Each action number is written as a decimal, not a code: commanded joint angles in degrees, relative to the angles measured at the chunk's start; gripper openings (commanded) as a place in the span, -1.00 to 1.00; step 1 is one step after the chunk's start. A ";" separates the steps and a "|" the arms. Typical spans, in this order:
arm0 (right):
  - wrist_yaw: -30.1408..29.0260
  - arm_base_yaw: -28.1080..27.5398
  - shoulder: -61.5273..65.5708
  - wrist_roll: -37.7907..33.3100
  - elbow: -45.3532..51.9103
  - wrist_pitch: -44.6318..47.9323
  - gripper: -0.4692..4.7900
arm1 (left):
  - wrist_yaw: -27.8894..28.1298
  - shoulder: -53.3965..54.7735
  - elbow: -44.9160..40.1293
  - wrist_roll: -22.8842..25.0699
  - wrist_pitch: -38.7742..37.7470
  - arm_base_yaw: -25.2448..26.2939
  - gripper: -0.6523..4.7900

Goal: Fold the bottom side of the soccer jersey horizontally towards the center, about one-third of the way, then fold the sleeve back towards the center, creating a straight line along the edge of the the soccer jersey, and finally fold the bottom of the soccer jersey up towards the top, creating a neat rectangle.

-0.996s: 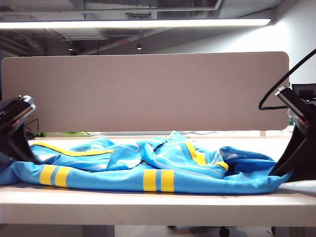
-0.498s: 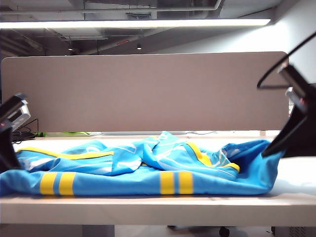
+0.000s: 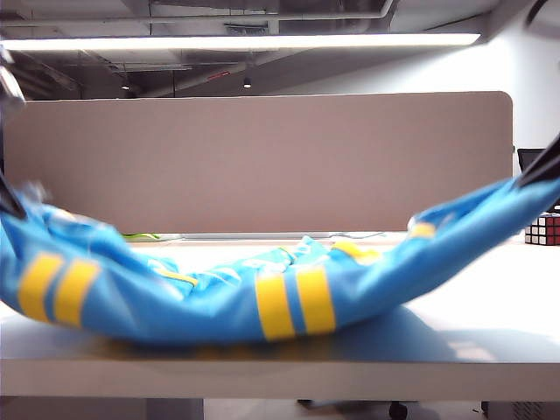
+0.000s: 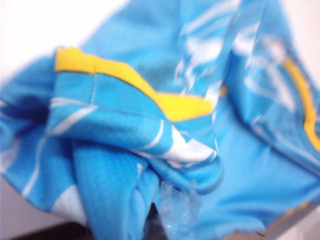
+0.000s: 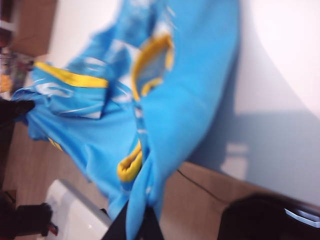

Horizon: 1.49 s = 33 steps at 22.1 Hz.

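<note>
- The left gripper (image 4: 165,220) is clamped on a bunched corner of the soccer jersey (image 3: 280,302); in the left wrist view blue mesh and a yellow trim band crowd right up against its fingers, which are mostly hidden by cloth
- The right gripper (image 5: 142,225) is likewise pinched tight on the opposite end, the fabric running out from between its dark fingers in the right wrist view
- In the exterior view only a sliver of each arm shows at the frame edges: the left gripper high at the left side, the right gripper high at the right side, with the garment slung between them like a hammock
- The jersey's long axis runs side to side across the table (image 3: 490,289), ends raised, middle sagging down to the tabletop near the front edge; paired yellow bars face the camera
- Part of the cloth lies heaped behind the sag, toward the grey partition (image 3: 262,162), so the shirt is not yet flat
- A Rubik's cube (image 3: 542,229) sits at the far right, apart from the cloth
- The deciding relation: each hand holds one end and neither is nearer the middle, so the lifted edge must likely be carried evenly away from the camera to lay the fold straight; uneven travel would probably skew the line
</note>
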<state>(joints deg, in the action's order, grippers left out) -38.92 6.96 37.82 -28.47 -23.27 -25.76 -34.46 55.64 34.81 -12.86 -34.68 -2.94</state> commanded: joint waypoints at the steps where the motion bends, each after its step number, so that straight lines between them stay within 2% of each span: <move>1: 2.14 -0.20 -9.25 -2.01 -0.28 -3.98 -0.85 | 0.46 -7.76 0.07 -1.20 -2.54 0.11 -0.78; 5: 6.21 -0.44 -12.02 -3.34 -0.35 -3.19 -0.85 | 3.80 -9.79 0.07 -4.22 2.19 0.20 -0.78; 8: 7.96 -1.07 -9.35 -3.37 -0.42 1.18 -0.85 | 4.02 -7.50 0.09 -7.52 10.82 0.20 -0.78; 10: 8.31 -2.38 -3.39 -4.81 -0.74 9.42 -0.85 | 4.04 -2.56 0.15 -11.47 20.83 0.20 -0.78; 12: 8.13 -4.50 5.92 -5.60 -2.73 18.05 -0.85 | 4.81 3.85 1.18 -14.78 28.89 0.26 -0.78; 17: 6.86 -6.88 34.75 -5.57 -14.78 33.55 -0.85 | 4.92 26.53 12.57 -15.23 41.46 0.39 -0.78; 20: 6.34 -6.80 50.53 -5.60 -24.59 38.73 -0.85 | 4.92 38.82 21.81 -15.21 44.00 0.63 -0.78; 22: 2.51 -6.75 60.87 -5.68 -33.42 41.09 -0.84 | 4.74 46.45 28.68 -14.99 44.11 1.60 -0.77; 23: 0.72 -6.78 65.13 -5.66 -38.01 41.40 -0.67 | 4.92 49.51 31.36 -14.99 44.72 1.73 -0.63; 24: -0.74 -6.86 67.67 -5.66 -41.22 41.48 -0.36 | 4.81 51.43 33.07 -15.02 45.24 2.29 -0.40; 25: -2.49 -7.06 71.08 -6.03 -46.38 41.44 0.16 | 4.42 53.92 35.67 -15.02 45.48 3.37 0.05; 26: -3.96 -7.28 72.74 -6.56 -49.27 41.44 0.27 | 3.98 54.90 36.81 -15.04 45.51 3.85 0.28; 27: -6.23 -7.89 73.55 -7.54 -52.52 41.42 0.26 | 2.54 55.10 37.70 -15.08 45.53 5.25 0.39; 28: -6.45 -8.17 73.55 -7.58 -53.92 41.40 0.26 | 1.68 55.04 38.01 -15.30 45.81 6.01 0.39; 31: -10.25 -8.90 70.99 -7.58 -55.41 41.09 0.25 | -6.32 53.48 38.27 -18.18 44.92 8.63 0.38; 33: -14.05 -8.87 68.98 -7.48 -55.19 39.01 0.12 | -9.09 51.67 38.16 -18.60 41.44 9.16 0.37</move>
<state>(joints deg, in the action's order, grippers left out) -50.17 -2.02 107.72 -36.07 -78.67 15.05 -41.63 108.51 72.86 -31.33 9.39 6.37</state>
